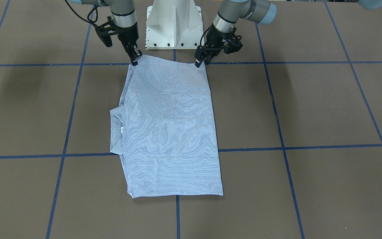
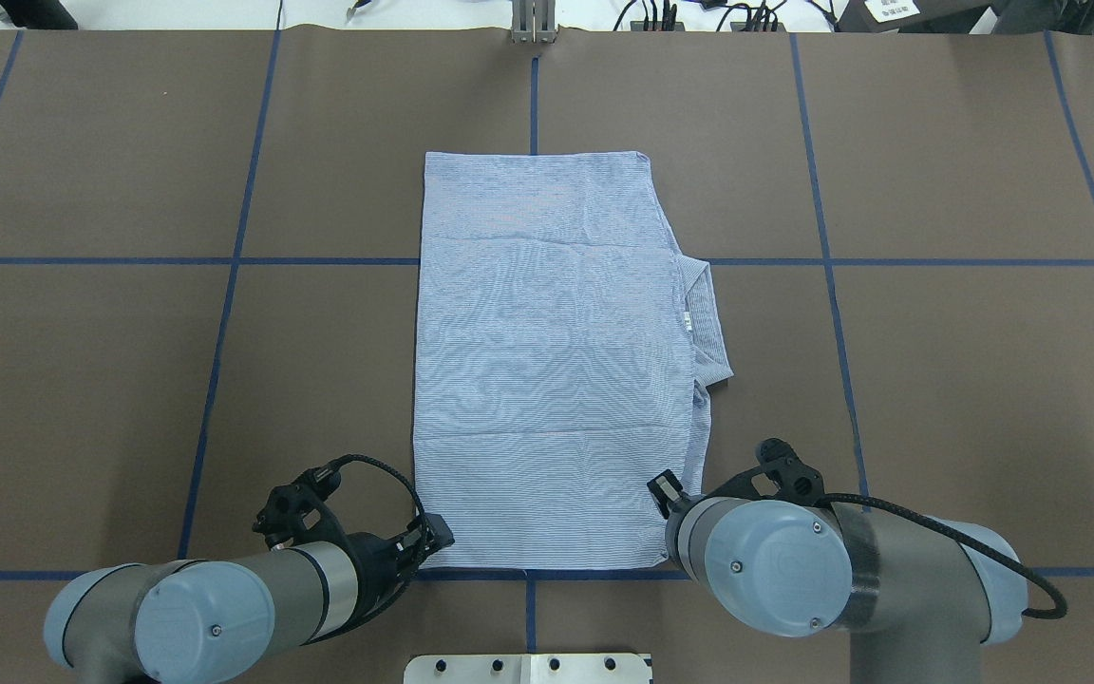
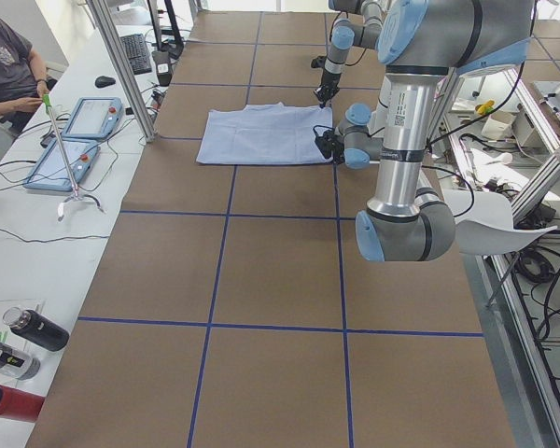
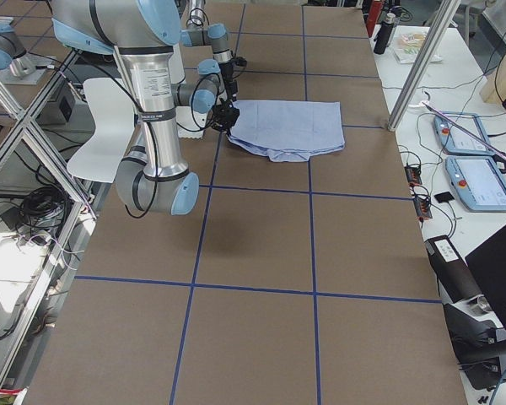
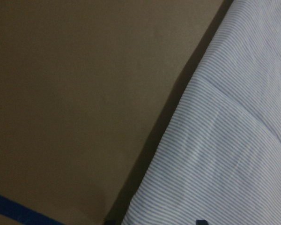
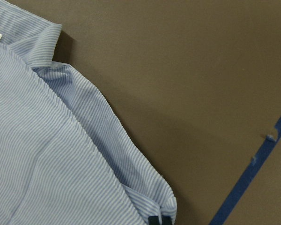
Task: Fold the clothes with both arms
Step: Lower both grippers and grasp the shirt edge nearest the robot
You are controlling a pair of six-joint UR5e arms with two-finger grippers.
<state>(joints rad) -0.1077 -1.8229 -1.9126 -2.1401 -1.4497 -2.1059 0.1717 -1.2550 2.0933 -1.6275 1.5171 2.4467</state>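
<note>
- The right gripper (image 1: 134, 60) has its jaws pressed together on a near corner of the shirt (image 2: 547, 361). In the right wrist view a dark tip sits on the bunched cloth of that corner.
- The left gripper (image 1: 198, 63) has its jaws still open and closing at the other near corner. In the left wrist view a dark tip shows over the striped cloth, with bare brown surface (image 2: 936, 380) just beside the edge.
- In the overhead view the left gripper is at the shirt's 7 o'clock and the right gripper at its 5 o'clock, both on the edge nearest the robot.
- The shirt lies folded into a long rectangle at the middle of the surface. Its long side runs from 6 to 12 o'clock.
- The collar (image 2: 704, 323) sticks out of the rectangle at 3 o'clock, with the neck label (image 2: 688, 321) on it.
- From the collar a loose layered edge runs down toward 5 o'clock to the right gripper.
- Blue tape lines (image 2: 224, 260) divide the surface into a grid. One passes under the shirt's far half, and the near edge lies along another.
- The left arm (image 2: 215, 608) enters the overhead view at 7 o'clock and the right arm (image 2: 775, 560) at 5 o'clock. The pedestal base (image 1: 173, 30) stands between them at 6 o'clock.
- In the exterior left view a person (image 3: 5, 56) sits at a side bench at 10 o'clock, near two control pendants (image 3: 75, 140).
</note>
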